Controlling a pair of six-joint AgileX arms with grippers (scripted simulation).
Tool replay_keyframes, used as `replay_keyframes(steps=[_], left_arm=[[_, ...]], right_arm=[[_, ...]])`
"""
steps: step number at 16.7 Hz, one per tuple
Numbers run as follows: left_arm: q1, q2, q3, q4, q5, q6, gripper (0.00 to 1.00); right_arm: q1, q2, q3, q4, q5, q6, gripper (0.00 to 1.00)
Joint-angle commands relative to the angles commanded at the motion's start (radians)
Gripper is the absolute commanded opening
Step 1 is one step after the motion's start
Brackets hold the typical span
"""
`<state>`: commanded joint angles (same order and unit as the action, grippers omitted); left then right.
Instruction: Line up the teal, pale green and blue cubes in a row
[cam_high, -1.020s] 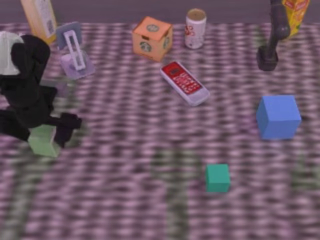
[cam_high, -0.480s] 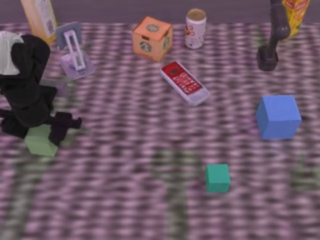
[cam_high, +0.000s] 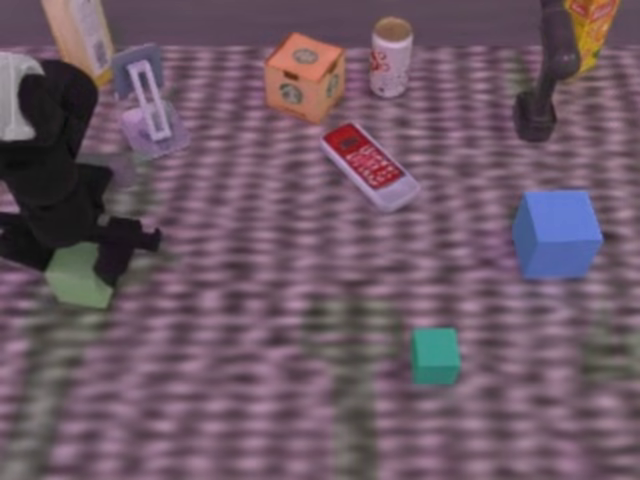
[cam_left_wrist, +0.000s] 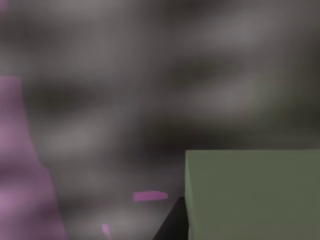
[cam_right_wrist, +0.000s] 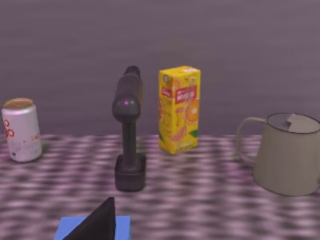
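Left gripper (cam_high: 85, 262) lifts the pale green cube (cam_high: 75, 278) off the table.

Its jaws look closed on the cube, which is being raised at the table's left edge, well apart from the teal cube (cam_high: 435, 356) and blue cube (cam_high: 555, 234); no row yet. Right gripper isn't visible.

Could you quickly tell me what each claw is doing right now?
Left claw: lifting the pale green cube at the table's left edge.
Right claw: out of the top view; state cannot be told.
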<state>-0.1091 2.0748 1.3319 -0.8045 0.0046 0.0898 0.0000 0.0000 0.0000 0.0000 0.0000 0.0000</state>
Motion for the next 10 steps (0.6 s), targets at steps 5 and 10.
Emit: replay_keyframes(steps=[5,10], left_arm=[[0.013,-0.075,0.095,-0.177,-0.001,-0.002,0.0],[0.011,-0.089,0.111,-0.204,-0.002,-0.001,0.0]], right_arm=[[0.0,0.0,0.0,0.0,0.0,0.0,1.0],[0.0,0.0,0.0,0.0,0.0,0.0,1.0]])
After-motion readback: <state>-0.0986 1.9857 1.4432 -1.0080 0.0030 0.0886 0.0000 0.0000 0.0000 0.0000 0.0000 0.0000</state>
